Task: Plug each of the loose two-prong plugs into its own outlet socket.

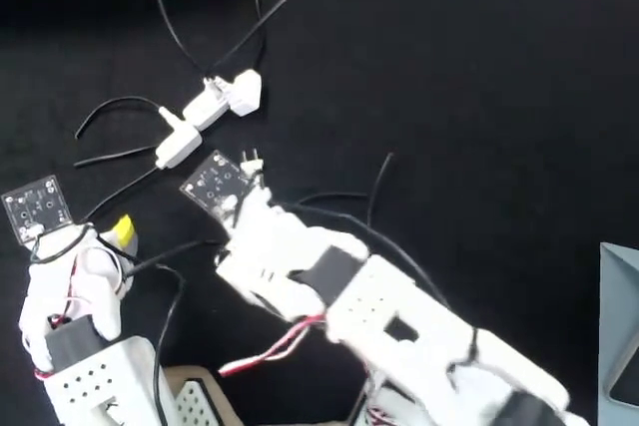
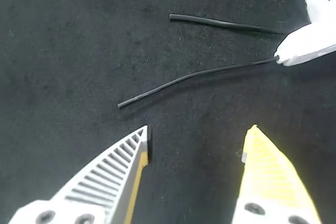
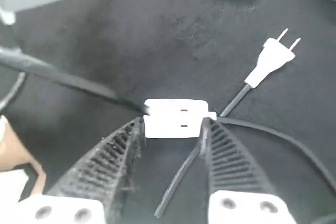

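Observation:
My right gripper (image 3: 170, 129) is closing on a white outlet socket (image 3: 173, 118) whose two slots face up, one finger on each side of it. A loose white two-prong plug (image 3: 273, 56) lies just beyond it on the black cloth, prongs pointing away; from above the same plug (image 1: 252, 160) sits beside the right gripper (image 1: 240, 209). My left gripper (image 2: 198, 145) hangs open over bare cloth near the table's left front, seen from above by its yellow finger (image 1: 122, 231). Farther back, white plug and socket bodies (image 1: 205, 112) lie in a row; one body (image 2: 310, 45) is off to the side of my left gripper.
Thin black cables (image 1: 120, 107) trail over the black tablecloth (image 1: 479, 97) around the white bodies, and one cable (image 2: 194, 77) crosses just ahead of my left gripper. A grey object (image 1: 619, 326) stands at the right edge. The right half of the cloth is bare.

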Robot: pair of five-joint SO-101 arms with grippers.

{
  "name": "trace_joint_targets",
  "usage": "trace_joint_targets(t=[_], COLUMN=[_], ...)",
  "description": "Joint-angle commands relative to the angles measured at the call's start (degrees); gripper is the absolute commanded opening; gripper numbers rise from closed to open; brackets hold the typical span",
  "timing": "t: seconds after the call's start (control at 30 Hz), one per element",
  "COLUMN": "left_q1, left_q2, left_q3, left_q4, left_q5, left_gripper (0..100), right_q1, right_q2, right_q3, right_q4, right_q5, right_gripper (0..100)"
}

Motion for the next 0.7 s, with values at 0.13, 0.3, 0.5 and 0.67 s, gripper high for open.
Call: trace_joint_targets(t=[0.13,0.3,0.5,0.67], left_q1=[0.0,2.7,4.0,5.8], left_q2=[0.1,0.2,3.0,12.4], left_q3=[-23.1,-34.2,-44.8,-53.1], left_q4=[10.5,15.6,19.3,20.7], left_q5=[-0.4,-1.1,-2.7,-2.6], left_gripper=[29,29,29,29], right_q1=[12.5,19.9,25.7,29.5], right_q2=[-13.4,-14.9,-15.0,-15.3], right_q3=[-4.5,-4.4,1.5,7.5], right_q4=[7.7,12.5,9.0,3.3], right_q5=[0.2,0.0,0.0,0.2], right_gripper=[0.9,1.2,1.2,1.2])
